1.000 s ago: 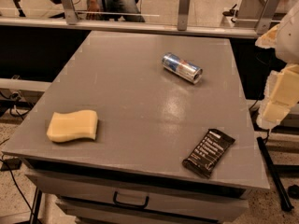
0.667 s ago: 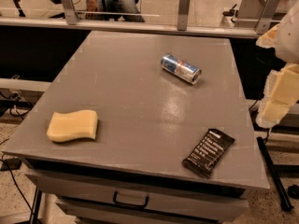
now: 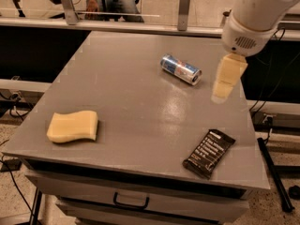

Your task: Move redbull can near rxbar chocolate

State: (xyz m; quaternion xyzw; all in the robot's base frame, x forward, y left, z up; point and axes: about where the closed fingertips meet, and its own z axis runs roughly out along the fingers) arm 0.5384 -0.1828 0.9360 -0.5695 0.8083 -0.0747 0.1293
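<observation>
The redbull can (image 3: pixel 181 70), blue and silver, lies on its side on the far right part of the grey table (image 3: pixel 131 102). The rxbar chocolate (image 3: pixel 209 153), a black wrapper with white text, lies flat near the front right corner. My gripper (image 3: pixel 221 93), cream-coloured under a white arm, hangs above the table's right side. It is a short way to the right of the can, not touching it, and above and behind the bar. It holds nothing that I can see.
A pale yellow sponge (image 3: pixel 73 126) lies near the table's front left. A drawer with a black handle (image 3: pixel 131 203) sits below the front edge. Rails and metal posts (image 3: pixel 183 8) run behind the table. A black pole (image 3: pixel 274 172) leans at the right.
My arm has swung left from beyond the table's right edge to over the table, close to the can. The can, bar and sponge have not moved.
</observation>
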